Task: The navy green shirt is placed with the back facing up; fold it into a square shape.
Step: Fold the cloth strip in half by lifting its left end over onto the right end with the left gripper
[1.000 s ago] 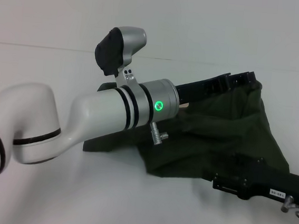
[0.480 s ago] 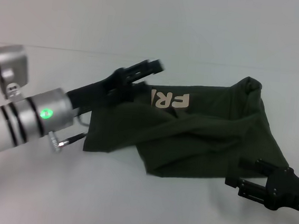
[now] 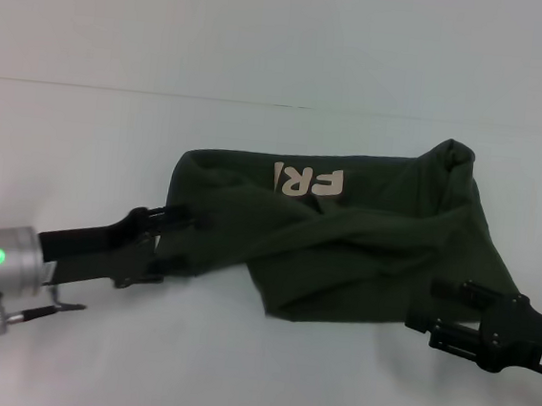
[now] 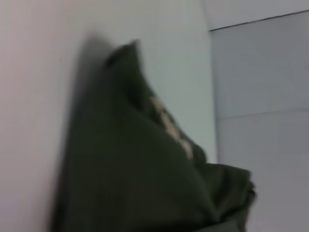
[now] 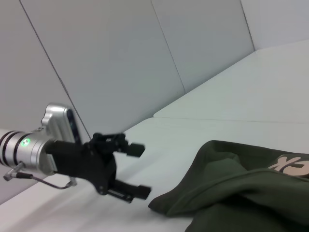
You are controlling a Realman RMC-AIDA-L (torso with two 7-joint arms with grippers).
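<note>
A plain white table (image 3: 235, 372) meets pale grey panelled walls (image 5: 120, 53) with thin dark seams, evenly lit.

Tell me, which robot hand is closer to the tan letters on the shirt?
Left. The left gripper sits at the navy green shirt's near-left edge, below the letters; the right gripper is by the near-right edge.

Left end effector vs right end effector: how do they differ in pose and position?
1. The left end effector sits at the navy green shirt's left edge; the right end effector sits at its near right hem.
2. The left one is clear of the cloth in the right wrist view; whether the right one touches it can't be told.

Shared: both black, open, empty, pointing inward at the shirt.
</note>
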